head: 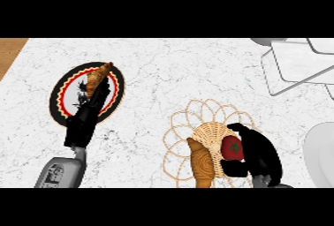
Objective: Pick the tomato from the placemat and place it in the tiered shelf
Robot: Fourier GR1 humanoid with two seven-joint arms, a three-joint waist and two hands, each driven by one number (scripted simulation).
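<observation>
The red tomato (231,148) lies on the woven wicker placemat (195,115) at the lower right. My right hand (262,154) is beside it on the right, with fingers curled over its far side and the thumb under its near side, but the hand is still open around the tomato. The tomato still touches the mat. The white tiered shelf (295,62) stands at the upper right corner. My left hand (83,121) rests open at the left, its straight fingers lying over a dark round plate (60,95).
A croissant (98,76) lies on the dark, red-rimmed plate. A bread loaf (201,164) sits on the wicker placemat just left of the tomato. A white plate (321,154) shows at the right edge. A wooden strip (9,53) borders the marble counter at top left.
</observation>
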